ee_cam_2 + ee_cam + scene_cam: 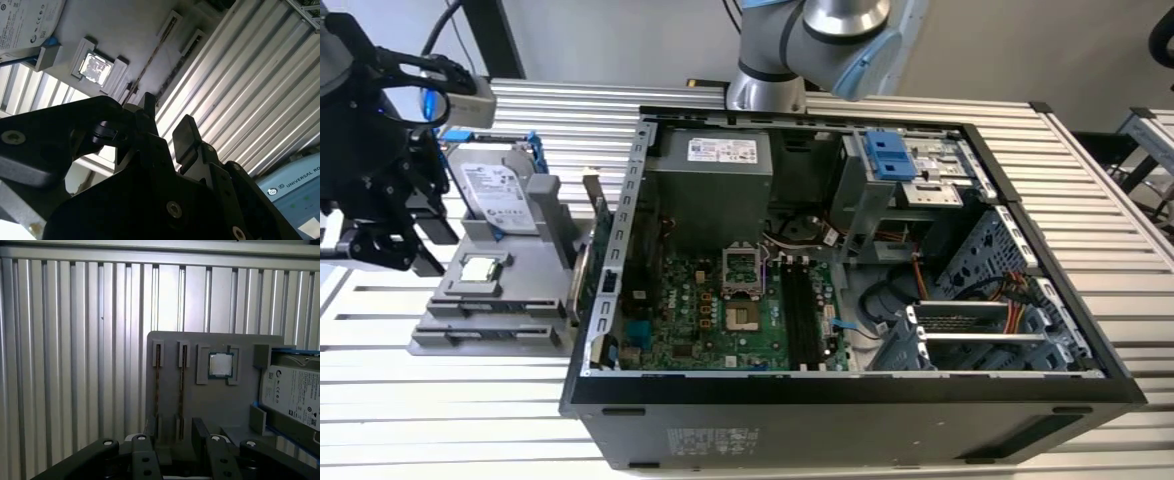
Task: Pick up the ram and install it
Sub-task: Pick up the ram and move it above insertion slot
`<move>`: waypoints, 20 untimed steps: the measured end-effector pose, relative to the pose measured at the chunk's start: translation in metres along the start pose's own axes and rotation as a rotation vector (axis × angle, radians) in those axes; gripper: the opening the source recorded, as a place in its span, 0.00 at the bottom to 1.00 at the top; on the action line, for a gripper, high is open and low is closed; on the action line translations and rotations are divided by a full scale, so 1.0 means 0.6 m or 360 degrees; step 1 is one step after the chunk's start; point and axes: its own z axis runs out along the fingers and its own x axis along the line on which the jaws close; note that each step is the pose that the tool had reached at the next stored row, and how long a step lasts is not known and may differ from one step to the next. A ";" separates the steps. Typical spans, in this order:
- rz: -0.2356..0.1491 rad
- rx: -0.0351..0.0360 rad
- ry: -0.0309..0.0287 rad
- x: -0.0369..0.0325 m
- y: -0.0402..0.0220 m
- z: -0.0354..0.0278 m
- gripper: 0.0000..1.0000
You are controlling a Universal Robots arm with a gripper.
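The ram is a thin stick standing on edge in a slot of the grey holder, with a second like stick in the slot beside it. In the exterior view the ram stands at the holder's side nearest the camera. My black gripper hangs above the holder at the exterior view's left. In both wrist views the gripper is open with nothing between its fingers. The motherboard's dark ram slots lie inside the open case.
On the holder a silver hard drive in a blue frame leans upright, and a square processor chip lies flat. The open computer case fills the middle of the ribbed metal table. The arm's base stands behind the case.
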 end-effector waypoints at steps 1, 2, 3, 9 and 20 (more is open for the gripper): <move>0.0000 0.0001 0.00001 0.000 0.000 0.001 1.00; 0.0000 0.0001 0.00000 0.000 0.000 0.002 1.00; 0.0000 0.0002 0.00001 0.000 0.000 0.004 1.00; 0.0000 0.0006 0.00001 0.001 0.000 0.016 1.00; 0.0001 -0.0001 -0.00013 0.002 0.001 0.039 1.00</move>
